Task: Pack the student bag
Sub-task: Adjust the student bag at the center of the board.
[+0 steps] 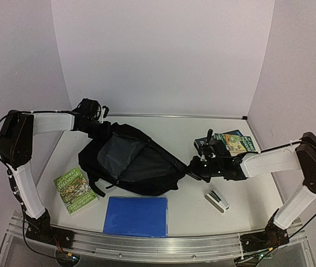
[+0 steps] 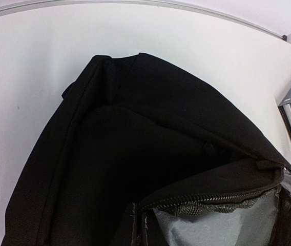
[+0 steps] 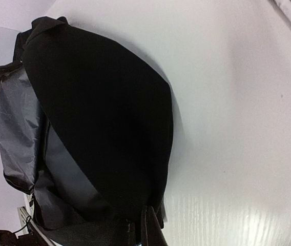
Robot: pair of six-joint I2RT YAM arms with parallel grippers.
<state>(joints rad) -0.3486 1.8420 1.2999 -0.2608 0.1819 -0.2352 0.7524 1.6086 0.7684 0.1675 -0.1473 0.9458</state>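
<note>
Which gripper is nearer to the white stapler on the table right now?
Right. The right gripper is at the right end of the student bag, just behind and left of the stapler. The left gripper is at the bag's far left end, much farther off.

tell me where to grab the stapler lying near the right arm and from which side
Grip the stapler across its narrow body, near the middle, coming straight down from above. It lies flat on the table with clear space around it and its long axis diagonal, so the jaws should straddle it crosswise.
</note>
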